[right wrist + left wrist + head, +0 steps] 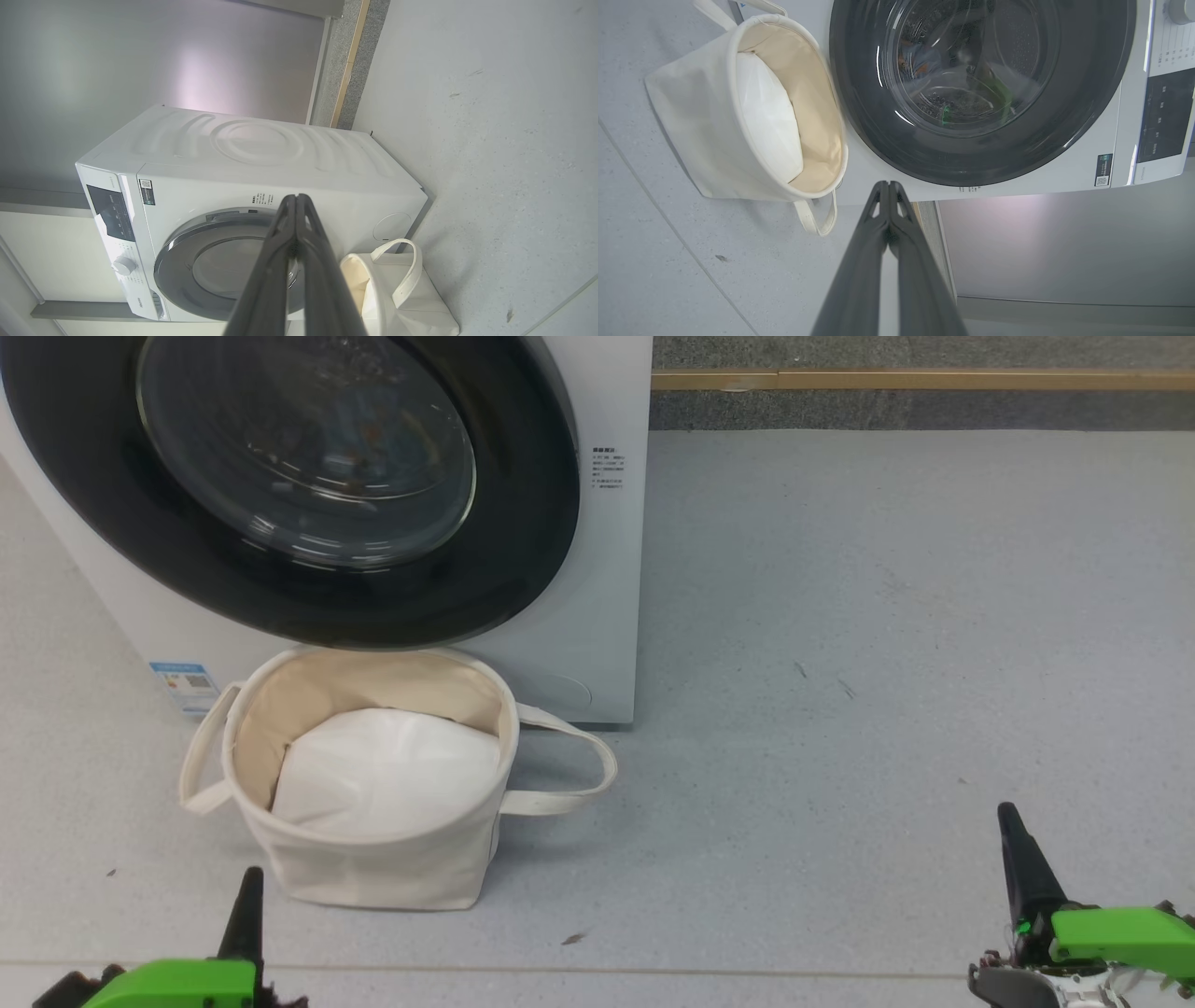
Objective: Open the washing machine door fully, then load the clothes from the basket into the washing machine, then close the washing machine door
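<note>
Round glossy black-rimmed glass door (523,551) closed flat against white box-shaped washing machine (607,569), facing outward. Round cream canvas basket (373,868) upright just before that machine, mouth up, white padding (383,775) inside. Left end effector (889,184), right end effector (296,198) pinched together, empty.

bright green wrist housings (1120,933), long dark fingers (1027,873)

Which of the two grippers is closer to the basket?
The left gripper: its tip ends just short of the basket, while the right gripper sits far off over floor.
</note>
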